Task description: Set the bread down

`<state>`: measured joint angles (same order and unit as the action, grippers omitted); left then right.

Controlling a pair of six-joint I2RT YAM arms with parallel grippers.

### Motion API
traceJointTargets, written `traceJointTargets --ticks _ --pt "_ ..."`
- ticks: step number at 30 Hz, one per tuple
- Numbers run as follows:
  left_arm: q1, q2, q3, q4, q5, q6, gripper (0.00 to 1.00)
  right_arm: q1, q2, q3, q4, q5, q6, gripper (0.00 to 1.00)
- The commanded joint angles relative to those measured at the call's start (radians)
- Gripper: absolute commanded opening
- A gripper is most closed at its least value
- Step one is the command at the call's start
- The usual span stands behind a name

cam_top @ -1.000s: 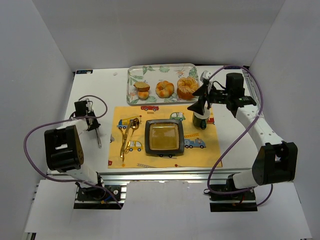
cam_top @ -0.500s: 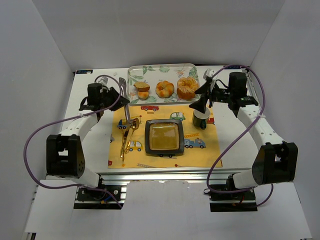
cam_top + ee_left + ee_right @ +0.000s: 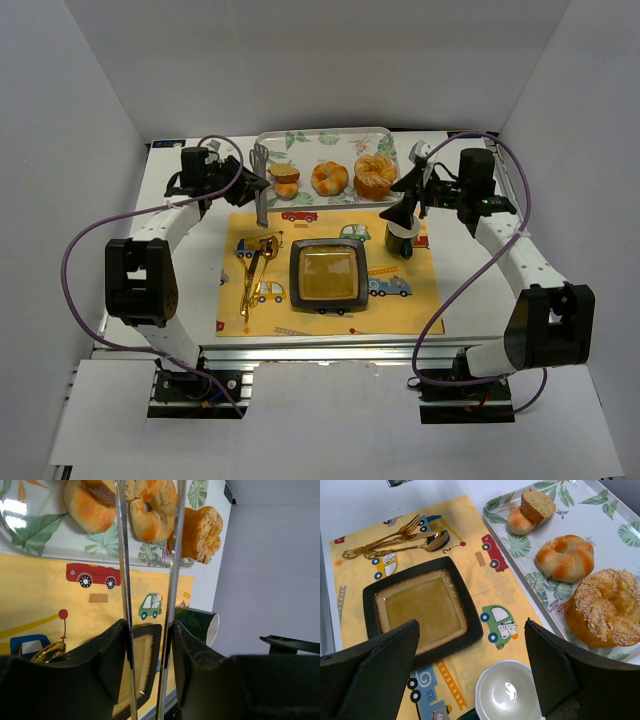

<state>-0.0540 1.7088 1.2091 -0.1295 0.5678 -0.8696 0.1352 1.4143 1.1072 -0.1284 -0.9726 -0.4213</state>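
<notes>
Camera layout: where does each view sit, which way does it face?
Top external: above and behind the bases, looking down on the table; left arm and right arm in full.
Left wrist: on the left arm, facing along the tongs toward the tray; own fingers at bottom.
Right wrist: on the right arm, facing down at plate and cup; own fingers at lower corners.
All three share tray and plate.
</notes>
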Motion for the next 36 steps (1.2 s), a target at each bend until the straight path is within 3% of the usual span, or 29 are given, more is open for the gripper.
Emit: traceJointTargets --ticks 1,29,36 --pt "0.002 -0.005 0.058 -0.059 -0.005 0.0 0.5 -0.012 -0.032 -0.007 0.033 -0.026 0.01 0.89" --pt "0.003 0.138 0.184 -0.139 0.006 -0.088 0.53 -0.037 -0.052 -0.038 0.065 -0.051 0.026 0.89" --pt "0.002 0.13 0.156 -0.162 0.009 -0.095 0.55 -0.046 -0.055 -0.049 0.084 -0.061 0.033 0.9"
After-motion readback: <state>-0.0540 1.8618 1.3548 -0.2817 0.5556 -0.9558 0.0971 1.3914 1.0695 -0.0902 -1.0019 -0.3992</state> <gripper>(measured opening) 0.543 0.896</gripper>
